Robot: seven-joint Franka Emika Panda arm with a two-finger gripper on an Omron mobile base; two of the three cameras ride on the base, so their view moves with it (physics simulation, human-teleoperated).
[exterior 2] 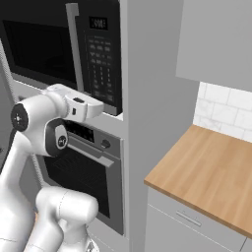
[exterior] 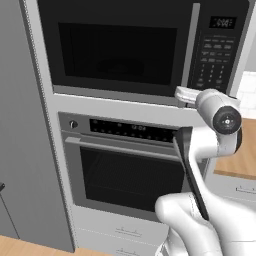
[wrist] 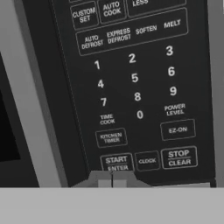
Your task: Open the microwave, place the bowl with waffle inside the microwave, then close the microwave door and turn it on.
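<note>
White Franka arm w/ dark joints: forearm raised, wrist horizontal, reaching fwd to the built-in black-and-grey microwave (exterior: 140,47). Two-finger gripper (wrist: 113,181) w/ tips pressed together, nothing held, right at the START/ENTER key (wrist: 116,162) at bottom of the black keypad panel (wrist: 135,87). Microwave door (exterior: 117,50) w/ vertical grey bar handle (exterior: 190,45) is closed.

We are in a home kitchen: a microwave (exterior: 142,45) is built into a grey cabinet column above a wall oven (exterior: 125,165), with a wooden counter (exterior 2: 206,179) over grey drawers (exterior 2: 189,224) to the right, white wall tiles (exterior 2: 224,110) behind it and 1 upper cabinet (exterior 2: 216,42) overhead
</note>
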